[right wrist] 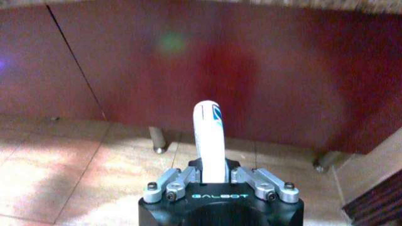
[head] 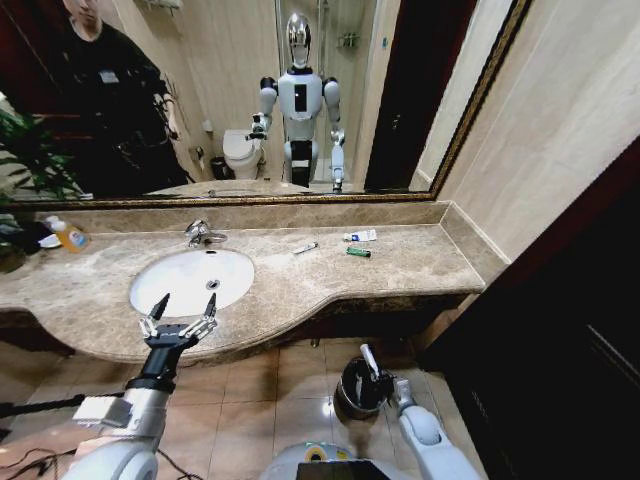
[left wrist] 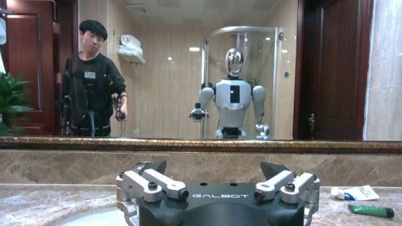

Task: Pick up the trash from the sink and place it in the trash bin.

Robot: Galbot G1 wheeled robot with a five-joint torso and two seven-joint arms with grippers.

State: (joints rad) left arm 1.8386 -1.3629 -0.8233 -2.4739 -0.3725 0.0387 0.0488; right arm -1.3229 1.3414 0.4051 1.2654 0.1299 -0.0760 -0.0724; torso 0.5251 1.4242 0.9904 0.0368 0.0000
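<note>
The white oval sink (head: 190,278) is set in the beige marble counter. My left gripper (head: 187,303) hovers open over the sink's front rim with nothing in it; the left wrist view shows its fingers (left wrist: 150,181) spread wide. On the counter to the right of the sink lie pieces of trash: a thin white stick (head: 305,248), a white tube (head: 360,236) (left wrist: 355,193) and a small green piece (head: 358,252) (left wrist: 370,210). Low near the floor, my right gripper (head: 388,385) (right wrist: 213,176) is shut on a white tube (right wrist: 209,139) just above the dark trash bin (head: 345,395).
A chrome tap (head: 203,233) stands behind the sink. An orange-liquid bottle (head: 68,236) sits at the counter's far left beside a plant. A large mirror backs the counter. The red-brown cabinet front (right wrist: 283,80) and tiled floor lie ahead of my right gripper. A dark door stands at the right.
</note>
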